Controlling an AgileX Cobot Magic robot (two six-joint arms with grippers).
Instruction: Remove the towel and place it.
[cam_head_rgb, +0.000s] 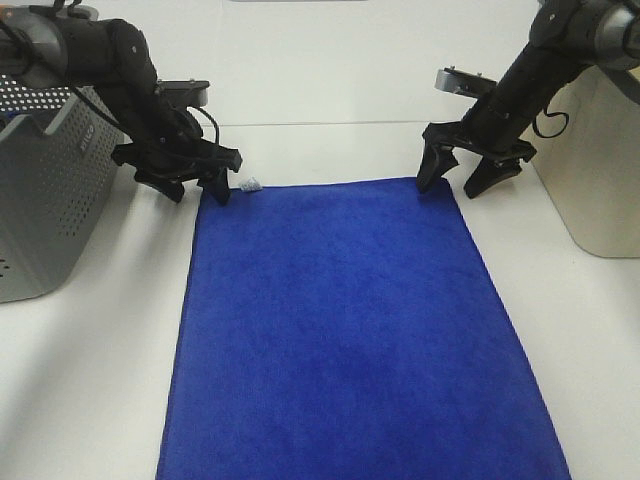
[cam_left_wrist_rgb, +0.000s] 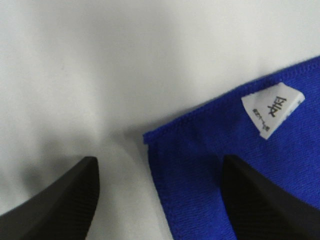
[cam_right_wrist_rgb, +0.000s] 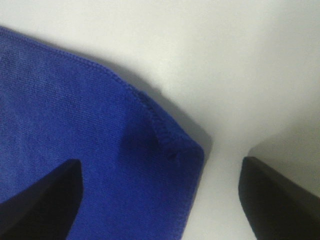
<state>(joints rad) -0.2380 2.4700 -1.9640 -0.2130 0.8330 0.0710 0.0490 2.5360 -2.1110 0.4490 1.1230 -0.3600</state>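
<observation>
- Towel (cam_head_rgb: 350, 330): flat beside the grey basket (cam_head_rgb: 45, 190), long axis running away from my pincers
- Left pincer (cam_head_rgb: 198, 193): spread astride the corner with the tag (cam_left_wrist_rgb: 272, 112), nearer the basket
- Right pincer (cam_head_rgb: 450, 187): spread astride the corner farther from the basket

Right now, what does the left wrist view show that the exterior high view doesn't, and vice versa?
Only the left wrist: the print on the white tag and the stitched hem at the corner. Only the exterior high: most of the towel spread flat, the grey basket, and the right pincer open at the other far corner. Both: the left pincer open, astride the tagged corner, holding nothing.
</observation>
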